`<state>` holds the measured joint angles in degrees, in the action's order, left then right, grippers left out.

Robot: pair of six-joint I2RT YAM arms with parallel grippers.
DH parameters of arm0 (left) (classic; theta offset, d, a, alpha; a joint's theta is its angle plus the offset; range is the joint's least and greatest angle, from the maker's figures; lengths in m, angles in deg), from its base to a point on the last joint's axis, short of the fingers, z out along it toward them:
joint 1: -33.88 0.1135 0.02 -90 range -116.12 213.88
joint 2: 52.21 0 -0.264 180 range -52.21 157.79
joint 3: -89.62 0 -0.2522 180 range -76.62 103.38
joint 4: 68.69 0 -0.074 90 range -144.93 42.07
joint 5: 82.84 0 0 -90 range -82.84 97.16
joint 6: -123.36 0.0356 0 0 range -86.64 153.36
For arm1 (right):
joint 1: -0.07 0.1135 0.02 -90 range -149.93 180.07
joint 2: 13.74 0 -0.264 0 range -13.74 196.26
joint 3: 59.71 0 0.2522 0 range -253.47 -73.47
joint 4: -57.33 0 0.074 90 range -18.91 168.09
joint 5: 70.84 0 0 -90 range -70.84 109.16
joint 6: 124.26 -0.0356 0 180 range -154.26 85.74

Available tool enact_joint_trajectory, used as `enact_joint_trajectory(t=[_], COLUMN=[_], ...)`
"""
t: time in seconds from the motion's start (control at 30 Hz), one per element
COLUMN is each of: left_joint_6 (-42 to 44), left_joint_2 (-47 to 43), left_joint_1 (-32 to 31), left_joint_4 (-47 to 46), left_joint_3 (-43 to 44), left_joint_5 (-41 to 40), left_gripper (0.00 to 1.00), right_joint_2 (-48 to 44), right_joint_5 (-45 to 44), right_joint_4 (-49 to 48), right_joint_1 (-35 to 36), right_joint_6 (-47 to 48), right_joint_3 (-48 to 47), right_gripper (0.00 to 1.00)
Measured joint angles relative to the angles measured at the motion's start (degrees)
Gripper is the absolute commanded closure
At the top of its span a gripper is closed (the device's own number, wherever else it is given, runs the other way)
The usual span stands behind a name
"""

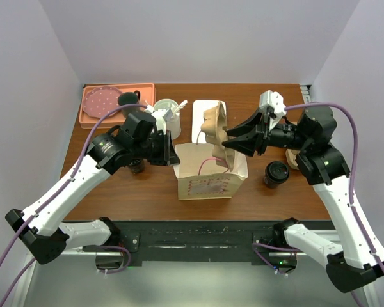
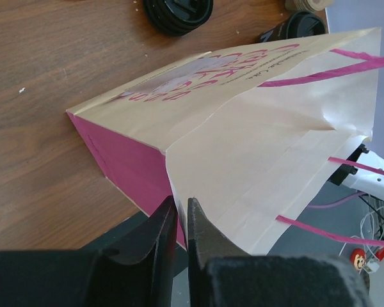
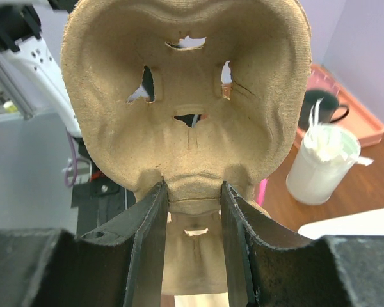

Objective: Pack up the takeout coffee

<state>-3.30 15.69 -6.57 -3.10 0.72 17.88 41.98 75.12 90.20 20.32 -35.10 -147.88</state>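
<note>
A paper bag (image 1: 205,182) with pink print and pink handles stands open at the table's middle. My left gripper (image 1: 173,150) is at its left rim. In the left wrist view its jaws (image 2: 180,203) are nearly together, with a corner edge of the bag (image 2: 262,147) pinched between them. My right gripper (image 1: 230,146) hangs over the bag's mouth, shut on the stem of a brown moulded cup carrier (image 1: 215,125) held on edge. The right wrist view shows the carrier (image 3: 185,83) between the fingers (image 3: 147,236). A black-lidded coffee cup (image 1: 276,173) stands to the right of the bag.
A pink tray (image 1: 115,102) with a black mug (image 1: 128,99) sits at the back left. Beside it is a white cup of stirrers (image 1: 165,109). A white plate (image 1: 201,112) lies behind the bag. A dark cup (image 1: 136,167) stands under my left arm.
</note>
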Motion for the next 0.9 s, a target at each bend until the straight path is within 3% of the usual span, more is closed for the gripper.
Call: enact_joint_trajectory(t=[0.37,0.77,0.83,0.9], left_joint_6=[0.5,2.1,2.4,2.9], left_joint_2=[-0.7,-0.7,-0.6,-0.2], left_joint_1=[0.2,0.3,0.3,0.3], left_joint_4=[-1.4,-1.6,-1.6,-1.4], left_joint_3=[-1.3,-1.3,-1.3,-0.8], left_joint_5=[0.1,0.2,0.1,0.0], left_gripper=[0.83,0.82,0.79,0.64], right_joint_2=[0.8,3.4,3.1,3.1], right_joint_5=[-4.4,-14.6,-15.6,-16.3], right_joint_4=[6.1,11.7,11.6,11.6], right_joint_1=[1.6,9.8,10.1,10.1], right_joint_6=[7.0,14.1,14.3,14.6], right_joint_3=[0.8,-0.3,-0.3,-0.3], right_gripper=[0.75,0.76,0.76,0.76])
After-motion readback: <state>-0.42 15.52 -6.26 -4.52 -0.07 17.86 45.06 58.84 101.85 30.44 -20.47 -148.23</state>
